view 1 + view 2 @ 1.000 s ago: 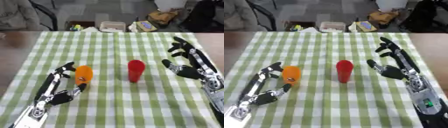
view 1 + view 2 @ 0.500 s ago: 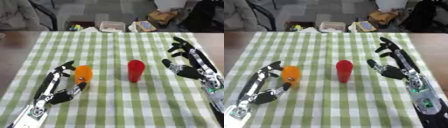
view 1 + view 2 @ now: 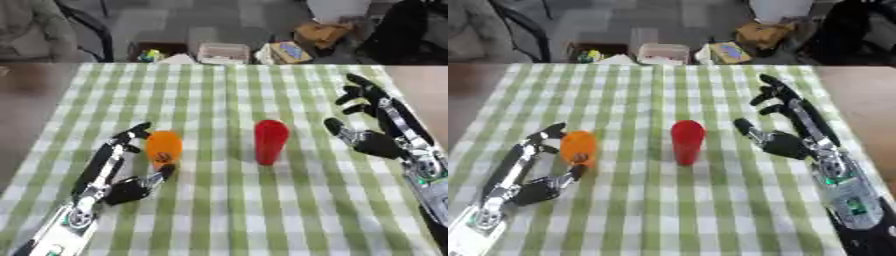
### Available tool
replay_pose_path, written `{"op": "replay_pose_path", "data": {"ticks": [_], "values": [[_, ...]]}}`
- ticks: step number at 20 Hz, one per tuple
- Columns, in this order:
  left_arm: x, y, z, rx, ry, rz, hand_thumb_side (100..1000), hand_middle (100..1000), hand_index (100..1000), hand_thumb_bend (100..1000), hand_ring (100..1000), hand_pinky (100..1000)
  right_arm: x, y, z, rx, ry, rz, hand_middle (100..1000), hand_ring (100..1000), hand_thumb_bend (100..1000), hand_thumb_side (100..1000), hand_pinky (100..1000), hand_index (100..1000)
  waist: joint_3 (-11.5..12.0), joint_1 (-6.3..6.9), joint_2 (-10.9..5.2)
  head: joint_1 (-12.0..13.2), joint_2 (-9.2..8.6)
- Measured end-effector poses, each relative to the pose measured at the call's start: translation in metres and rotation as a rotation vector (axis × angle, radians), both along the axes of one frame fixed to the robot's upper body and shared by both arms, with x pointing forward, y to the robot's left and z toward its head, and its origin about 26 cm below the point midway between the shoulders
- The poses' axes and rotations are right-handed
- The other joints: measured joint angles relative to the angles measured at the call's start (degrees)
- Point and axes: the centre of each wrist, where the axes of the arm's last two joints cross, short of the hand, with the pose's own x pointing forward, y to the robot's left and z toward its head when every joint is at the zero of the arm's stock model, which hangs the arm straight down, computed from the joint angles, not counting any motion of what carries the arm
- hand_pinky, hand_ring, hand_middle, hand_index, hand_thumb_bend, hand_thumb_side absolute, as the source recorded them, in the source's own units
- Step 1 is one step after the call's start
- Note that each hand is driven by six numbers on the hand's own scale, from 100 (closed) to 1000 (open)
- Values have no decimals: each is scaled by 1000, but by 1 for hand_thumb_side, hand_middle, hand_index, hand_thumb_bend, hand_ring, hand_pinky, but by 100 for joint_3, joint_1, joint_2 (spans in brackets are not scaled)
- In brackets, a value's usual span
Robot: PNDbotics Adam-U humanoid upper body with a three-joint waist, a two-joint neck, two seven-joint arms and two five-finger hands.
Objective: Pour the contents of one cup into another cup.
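Two cups on the green-checked tablecloth [image 3: 219, 210] — one orange, one red. The two eye views give almost the same picture; the right eye view shows more bare brown table [image 3: 868, 95] beyond the cloth's right edge, the left eye view more of it on the left. The orange cup [image 3: 163, 147] stands inside the left hand [image 3: 122, 187]: fingers [image 3: 131, 134] lie stretched along its far-left side, thumb [image 3: 160, 175] comes up beneath its near side, both right against it. The hand brackets the cup rather than wrapping it, its fingers straight. The red cup [image 3: 686, 141] stands upright mid-cloth, well apart from the orange one and untouched. The right hand [image 3: 785, 142] is spread beside it, fingers [image 3: 776, 95] splayed away toward the far side, thumb [image 3: 745, 127] pointing at the cup with checked cloth showing between them. What either cup holds — can't tell, the insides are not visible from here. Beyond the table's far edge sit a white tray [image 3: 223, 51] and a cardboard box [image 3: 319, 32] on the floor.
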Motion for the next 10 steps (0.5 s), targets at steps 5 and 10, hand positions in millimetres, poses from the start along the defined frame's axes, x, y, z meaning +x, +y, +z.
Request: {"op": "replay_pose_path", "data": {"ticks": [5, 10], "values": [[4, -1, -3, 17, -16, 8, 502, 737, 949, 508, 932, 726, 0, 0, 0, -1, 1, 5, 636, 948, 462, 463, 693, 999, -7, 0, 16, 13, 0], [8, -4, -2, 18, -35, 19, 486, 736, 948, 508, 933, 727, 0, 1, 0, -1, 2, 7, 637, 948, 458, 465, 694, 1000, -31, -10, 23, 20, 0]]}}
